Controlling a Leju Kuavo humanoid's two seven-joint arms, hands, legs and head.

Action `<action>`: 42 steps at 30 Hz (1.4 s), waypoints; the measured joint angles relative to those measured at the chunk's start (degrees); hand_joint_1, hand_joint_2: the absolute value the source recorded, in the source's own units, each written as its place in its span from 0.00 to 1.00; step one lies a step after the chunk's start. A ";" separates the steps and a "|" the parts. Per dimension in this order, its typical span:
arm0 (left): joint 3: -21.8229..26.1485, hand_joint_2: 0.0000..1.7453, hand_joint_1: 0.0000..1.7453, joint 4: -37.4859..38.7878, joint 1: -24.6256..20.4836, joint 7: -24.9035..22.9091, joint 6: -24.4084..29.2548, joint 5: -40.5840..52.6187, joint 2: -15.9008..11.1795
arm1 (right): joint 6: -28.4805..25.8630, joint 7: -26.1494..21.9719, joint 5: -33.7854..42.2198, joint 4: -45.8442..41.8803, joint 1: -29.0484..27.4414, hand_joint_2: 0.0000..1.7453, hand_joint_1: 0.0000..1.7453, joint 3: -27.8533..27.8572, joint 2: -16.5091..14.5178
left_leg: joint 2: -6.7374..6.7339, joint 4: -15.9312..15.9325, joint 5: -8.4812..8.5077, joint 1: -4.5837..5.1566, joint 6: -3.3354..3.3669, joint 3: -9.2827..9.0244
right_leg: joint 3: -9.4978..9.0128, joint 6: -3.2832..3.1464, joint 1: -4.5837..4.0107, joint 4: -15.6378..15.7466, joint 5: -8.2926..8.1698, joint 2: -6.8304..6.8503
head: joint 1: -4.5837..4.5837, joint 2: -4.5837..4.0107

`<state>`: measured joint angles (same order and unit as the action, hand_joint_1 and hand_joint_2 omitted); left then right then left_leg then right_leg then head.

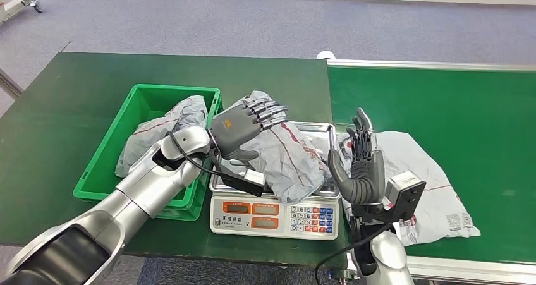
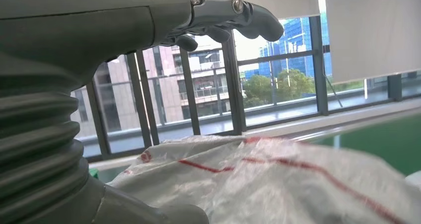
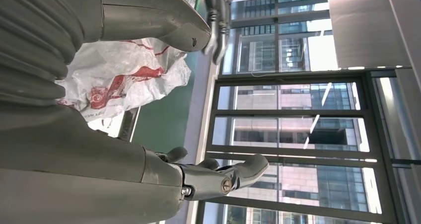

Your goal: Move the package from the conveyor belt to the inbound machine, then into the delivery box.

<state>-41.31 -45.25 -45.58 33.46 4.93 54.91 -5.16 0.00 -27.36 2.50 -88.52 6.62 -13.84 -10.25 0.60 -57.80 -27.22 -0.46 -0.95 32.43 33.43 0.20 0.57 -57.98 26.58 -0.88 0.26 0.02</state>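
- Three grey packages show in the head view; the package [image 1: 287, 155] in play lies crumpled on the steel tray of the inbound machine [image 1: 275, 217], a weighing scale with an orange display and keypad at the near edge of the green surface [image 1: 69, 102].
- It overhangs the tray's left and near rims, so it sits loosely rather than flat.
- The left robot hand [image 1: 243, 128] hovers over the package's left part, fingers spread and extended, holding nothing; whether the palm touches the plastic cannot be told.
- In the left wrist view the fingers [image 2: 233, 13] stand clear above the wrinkled, red-striped film.
- The right robot hand [image 1: 360, 162] stands upright just right of the scale, fingers spread, empty.
- A second package [image 1: 430, 184] lies flat on the conveyor belt [image 1: 442, 102] behind and right of that hand.
- The delivery box [image 1: 107, 165], a green crate left of the scale and touching its side, already holds a third package [image 1: 161, 130].
- Judged stage: weighing done or underway, transfer to the crate pending.
- Risks: the slick, baggy film could slip through a spread grasp; a pinch on a loose fold may lift only plastic and let the contents swing; dragging leftward could shove the scale; the crate's near wall could catch the bag; the right robot hand stands close enough to snag the second package.
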 joint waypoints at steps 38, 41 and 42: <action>-18.78 1.00 0.00 13.36 -0.27 6.56 2.42 -1.26 14.83 | -0.17 0.41 1.11 -1.40 -0.42 1.00 0.00 -0.20 -0.02 | 0.02 0.00 -0.01 0.05 0.01 0.03 | -0.01 0.01 0.07 0.00 0.00 0.04 | -0.01 0.00; -20.17 1.00 0.00 14.48 0.00 6.65 2.27 -1.47 15.96 | -0.17 0.42 1.11 -1.40 -0.25 1.00 0.00 -0.20 -0.02 | 0.02 0.00 -0.01 0.05 0.01 0.03 | -0.01 0.01 0.07 0.00 0.00 0.04 | 0.00 0.00; -20.50 1.00 0.00 14.79 0.04 6.66 2.28 -1.50 16.23 | -0.17 0.42 1.11 -1.40 -0.23 1.00 0.00 -0.20 -0.02 | 0.02 0.00 -0.01 0.05 0.01 0.04 | 0.00 0.01 0.07 0.00 0.00 0.04 | 0.00 0.00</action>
<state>-61.81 -30.46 -45.54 40.12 7.21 53.41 11.07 -0.17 -26.94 3.61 -89.92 6.39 -14.03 -10.27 0.61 -57.81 -27.23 -0.41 -0.94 32.46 33.43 0.21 0.64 -57.98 26.58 -0.84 0.26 0.02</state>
